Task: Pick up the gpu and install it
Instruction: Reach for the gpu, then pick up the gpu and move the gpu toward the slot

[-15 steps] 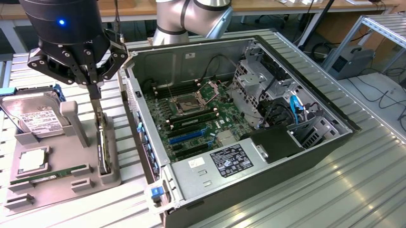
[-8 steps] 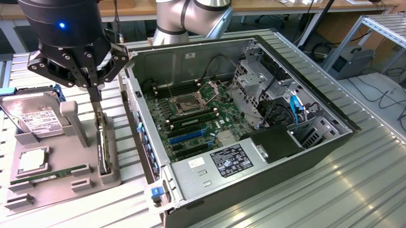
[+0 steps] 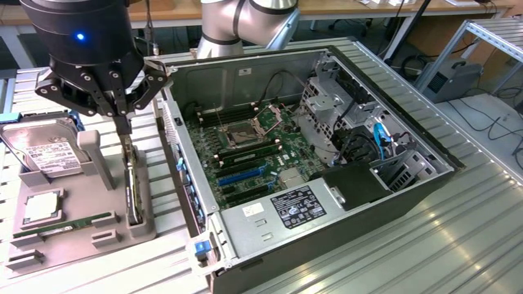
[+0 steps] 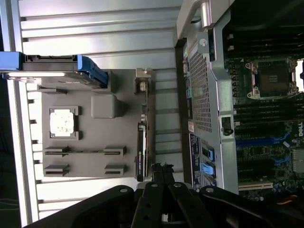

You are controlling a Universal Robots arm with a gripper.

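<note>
The gpu (image 3: 131,184) stands on its long edge in a slot of the grey holder tray (image 3: 78,239), at the exterior view's left, beside the open computer case (image 3: 270,229). My gripper (image 3: 122,125) hangs just over the card's far end, fingers pressed together, and nothing shows between them. In the wrist view the gpu (image 4: 141,147) is a thin dark strip on the holder tray (image 4: 90,137), and my shut gripper (image 4: 161,167) sits close beside its near end. The motherboard (image 3: 245,159) lies bare inside the case, with blue expansion slots (image 3: 241,174).
On the tray are a hard drive (image 3: 45,150) with a white label, a square silver processor (image 3: 41,208) and a green memory stick (image 3: 65,225). The case's perforated side wall (image 4: 202,90) rises right next to the tray. The arm's base (image 3: 245,24) stands behind the case.
</note>
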